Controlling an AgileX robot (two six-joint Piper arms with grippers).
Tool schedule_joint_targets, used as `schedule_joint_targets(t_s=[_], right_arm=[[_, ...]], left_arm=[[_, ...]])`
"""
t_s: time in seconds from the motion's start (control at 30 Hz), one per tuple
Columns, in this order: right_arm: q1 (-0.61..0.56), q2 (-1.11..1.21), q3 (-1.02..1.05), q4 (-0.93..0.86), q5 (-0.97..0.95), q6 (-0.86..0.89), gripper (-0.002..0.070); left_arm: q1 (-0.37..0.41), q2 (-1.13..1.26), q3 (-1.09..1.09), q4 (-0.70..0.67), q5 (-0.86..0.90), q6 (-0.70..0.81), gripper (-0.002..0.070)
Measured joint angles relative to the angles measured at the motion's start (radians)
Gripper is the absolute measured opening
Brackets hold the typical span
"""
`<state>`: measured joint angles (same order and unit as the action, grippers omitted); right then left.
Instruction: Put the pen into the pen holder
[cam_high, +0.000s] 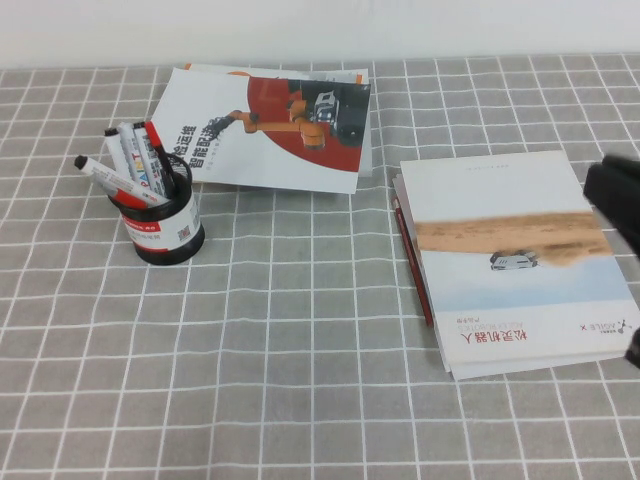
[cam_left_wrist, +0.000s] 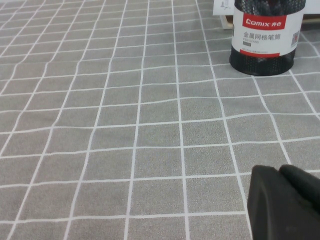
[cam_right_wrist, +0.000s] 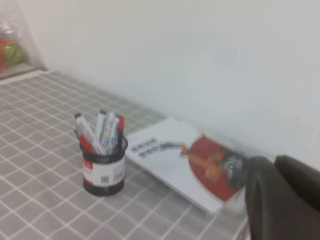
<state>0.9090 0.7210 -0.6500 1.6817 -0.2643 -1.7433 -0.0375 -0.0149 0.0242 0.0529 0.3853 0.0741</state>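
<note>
The left tool (cam_left_wrist: 285, 202) hovers low over the tabletop (cam_high: 300, 380), the right tool (cam_high: 615, 195) at its 3 o'clock edge; both are shut. The pen (cam_high: 100, 176), likely light, stiff and slick, best pinched mid-barrel, leans toward 10 o'clock inside the pen holder (cam_high: 165, 235) at 9 o'clock.

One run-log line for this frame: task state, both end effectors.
pen: in pen holder, leaning out | left end effector: low over table, short of holder | right end effector: right table edge, over booklet
</note>
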Motion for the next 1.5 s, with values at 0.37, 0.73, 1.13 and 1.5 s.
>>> schedule_joint_targets(t_s=[0.37,0.73,1.13,1.5], right_arm=[[-0.080,-0.028,0.214,-0.846,-0.023,1.029,-0.0013],[-0.412,-0.284,0.299,-1.124,0.100,1.184,-0.0012],[-0.804,-0.628,0.490,-1.656,0.513,1.832,-0.0013],[-0.900,-0.729,0.674,-1.698,0.647,1.864,-0.0012]], left_arm=[[0.000,0.000,0.000,0.000,0.000,0.000,-0.0003],[0.000,0.000,0.000,0.000,0.000,0.000,-0.0003],[0.000,0.000,0.000,0.000,0.000,0.000,-0.0003],[0.000,0.000,0.000,0.000,0.000,0.000,-0.0003]])
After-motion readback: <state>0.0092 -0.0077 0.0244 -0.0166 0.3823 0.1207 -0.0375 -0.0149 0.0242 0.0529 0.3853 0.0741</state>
